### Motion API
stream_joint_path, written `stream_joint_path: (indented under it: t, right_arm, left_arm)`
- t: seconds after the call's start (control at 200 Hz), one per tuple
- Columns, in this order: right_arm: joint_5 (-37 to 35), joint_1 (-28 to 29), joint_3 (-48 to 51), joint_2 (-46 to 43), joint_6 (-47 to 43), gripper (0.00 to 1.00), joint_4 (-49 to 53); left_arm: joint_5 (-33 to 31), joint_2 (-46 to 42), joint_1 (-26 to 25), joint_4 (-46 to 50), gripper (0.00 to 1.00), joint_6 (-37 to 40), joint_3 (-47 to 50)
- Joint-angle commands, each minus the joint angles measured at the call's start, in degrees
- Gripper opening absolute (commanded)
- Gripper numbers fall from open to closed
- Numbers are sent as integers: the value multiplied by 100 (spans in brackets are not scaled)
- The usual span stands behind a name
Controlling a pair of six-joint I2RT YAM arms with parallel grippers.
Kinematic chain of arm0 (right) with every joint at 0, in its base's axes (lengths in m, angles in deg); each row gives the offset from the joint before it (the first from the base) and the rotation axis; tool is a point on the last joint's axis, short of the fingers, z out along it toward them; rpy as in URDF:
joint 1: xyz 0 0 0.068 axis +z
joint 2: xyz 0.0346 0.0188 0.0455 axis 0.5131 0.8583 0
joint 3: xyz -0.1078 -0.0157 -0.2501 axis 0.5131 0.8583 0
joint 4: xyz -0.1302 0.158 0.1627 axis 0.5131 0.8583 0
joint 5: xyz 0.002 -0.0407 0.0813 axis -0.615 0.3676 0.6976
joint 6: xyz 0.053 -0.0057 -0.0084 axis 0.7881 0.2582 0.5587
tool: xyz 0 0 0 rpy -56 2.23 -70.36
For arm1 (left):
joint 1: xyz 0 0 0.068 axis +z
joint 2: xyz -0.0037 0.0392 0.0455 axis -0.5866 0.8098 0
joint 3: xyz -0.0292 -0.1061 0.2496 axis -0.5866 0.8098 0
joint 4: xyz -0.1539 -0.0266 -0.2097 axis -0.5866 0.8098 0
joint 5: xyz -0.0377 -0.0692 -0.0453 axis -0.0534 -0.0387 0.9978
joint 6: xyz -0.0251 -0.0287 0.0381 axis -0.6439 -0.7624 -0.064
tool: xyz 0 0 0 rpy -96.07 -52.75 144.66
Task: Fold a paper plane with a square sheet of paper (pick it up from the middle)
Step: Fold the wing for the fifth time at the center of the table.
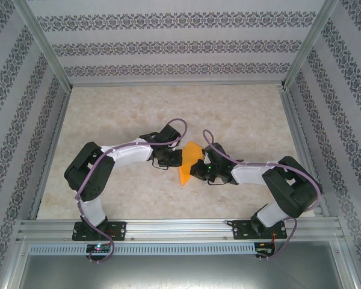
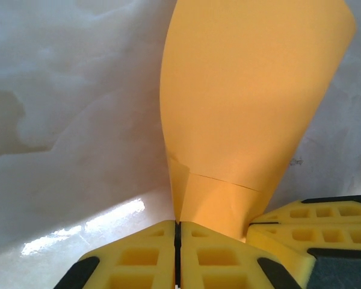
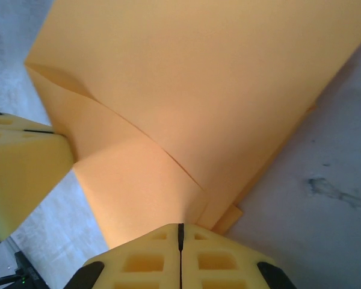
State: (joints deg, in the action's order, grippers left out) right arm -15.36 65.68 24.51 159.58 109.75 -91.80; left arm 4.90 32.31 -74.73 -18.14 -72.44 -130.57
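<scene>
The orange sheet of paper (image 1: 189, 164) is folded into a narrow, layered, pointed shape and is held on the table between both arms. My left gripper (image 1: 178, 158) is on its left side. In the left wrist view the left gripper (image 2: 177, 224) is shut, and a folded edge of the paper (image 2: 246, 102) runs into the seam between its jaws. My right gripper (image 1: 200, 169) is on the paper's right side. The right gripper (image 3: 180, 227) is also shut, pinching the layered paper (image 3: 198, 78). Each wrist view shows the other gripper's yellow fingers (image 2: 316, 224) (image 3: 21, 171) touching the paper.
The pale marbled tabletop (image 1: 240, 114) lies under the paper. Aluminium frame rails (image 1: 174, 229) run along the near edge, and patterned walls (image 1: 168, 42) close the back and sides. Both arm bases stand at the near edge.
</scene>
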Motion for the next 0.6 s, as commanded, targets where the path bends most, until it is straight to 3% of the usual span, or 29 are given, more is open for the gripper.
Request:
stream_joint_path:
  t: [0.0, 0.595]
  right_arm:
    - [-197, -44, -91, 134, -165, 6, 309]
    - [-125, -62, -164, 354, -245, 5, 297]
  left_arm:
    - [-79, 49, -101, 165, 11, 140, -132]
    - [288, 199, -250, 240, 13, 161, -459]
